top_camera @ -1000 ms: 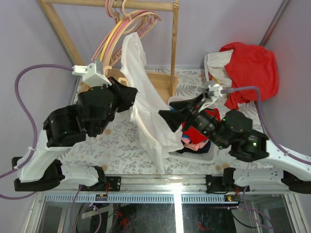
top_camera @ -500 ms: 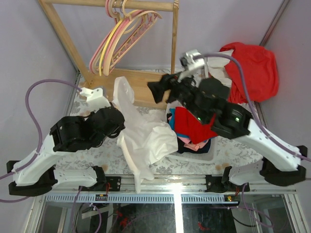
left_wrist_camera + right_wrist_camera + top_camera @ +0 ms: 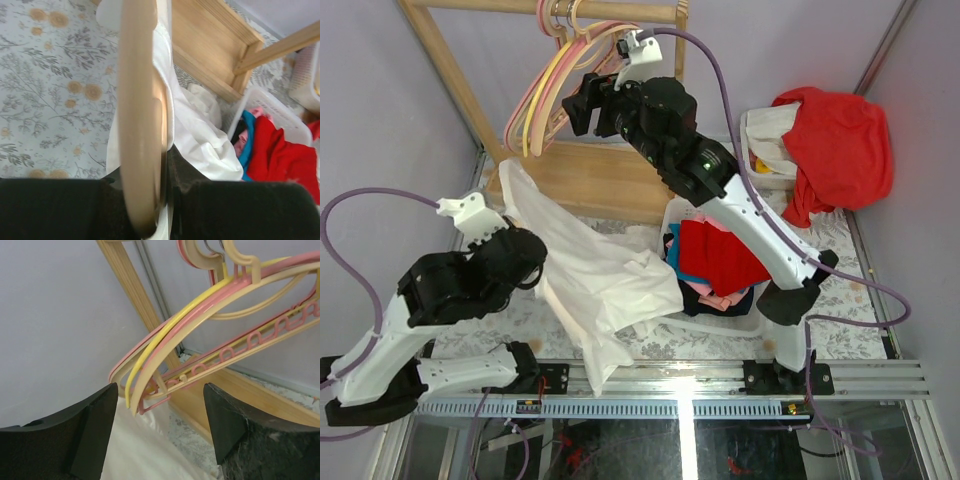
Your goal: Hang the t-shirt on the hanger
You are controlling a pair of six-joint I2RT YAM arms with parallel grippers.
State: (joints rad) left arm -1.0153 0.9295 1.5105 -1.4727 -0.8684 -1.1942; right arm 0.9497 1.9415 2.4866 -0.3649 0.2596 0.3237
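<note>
The left end effector (image 3: 145,197) clamps the stiff hanger (image 3: 140,100) against the limp, light t-shirt (image 3: 605,280), while the right end effector (image 3: 160,405), spread empty, looks best placed to grasp a hung hanger.

Bunched pink, yellow and beige hangers (image 3: 200,310) crowd the space just ahead of the right gripper (image 3: 160,395), whose fingers are spread. The wooden rack post (image 3: 132,290) stands behind them. Open air lies below, above the t-shirt (image 3: 600,280).

1. Table (image 3: 865,290) and wooden rack (image 3: 610,180) are seen from above and behind by the top external camera.
2. From the left wrist the table is viewed steeply downward, with the hanger (image 3: 142,125) blurred against the lens; the rack's base is shared.
3. From the right wrist the hung hangers (image 3: 200,315) are faced closely, and these are also shared overhead.
</note>
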